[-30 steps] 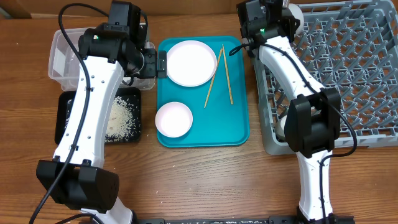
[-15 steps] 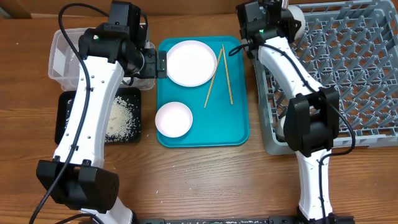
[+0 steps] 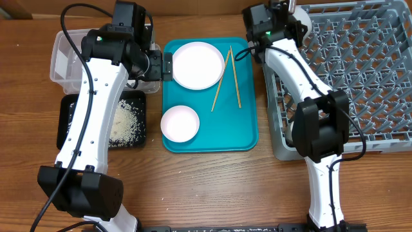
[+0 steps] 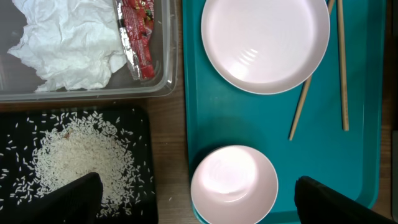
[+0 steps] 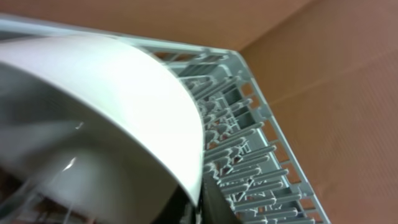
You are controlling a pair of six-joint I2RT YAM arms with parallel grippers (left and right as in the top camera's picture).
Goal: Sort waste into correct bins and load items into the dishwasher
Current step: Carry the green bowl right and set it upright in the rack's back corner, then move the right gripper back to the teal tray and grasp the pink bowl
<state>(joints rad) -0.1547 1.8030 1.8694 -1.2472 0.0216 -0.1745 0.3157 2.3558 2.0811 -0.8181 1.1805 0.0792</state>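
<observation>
My right gripper [image 3: 293, 18] has crept slightly sideways along the rack's [image 3: 373, 77] far corner over the last second, taking the bowl [image 5: 118, 106] with it. Nothing else in the scene has moved. The bowl now fills the view directly in front of my right gripper, tilted up on its edge with the corner pegs just beyond and beneath it. I cannot tell whether it already leans on those pegs. My jaws are all but together. My pads are hidden behind the bowl, but I judge they are pinching its thin rim.

I take that small shift as the last bit of lining up, so the step in hand is setting this bowl down among the pegs. It needs the pegs under it before I let go, or it could tip over.

My left gripper [image 4: 196, 186] has stayed put with its jaws wide apart and nothing between them. Below it lie the small bowl [image 4: 233, 183], the plate [image 4: 265, 40] and the chopsticks [image 4: 341, 68] on the tray [image 4: 323, 168], all yet to be loaded. To its other side, the napkin [image 4: 68, 50] and wrapper [image 4: 137, 37] sit in the tub [image 4: 165, 81], and the rice [image 4: 74, 155] lies in the black tray [image 4: 18, 124], so the waste looks sorted.
</observation>
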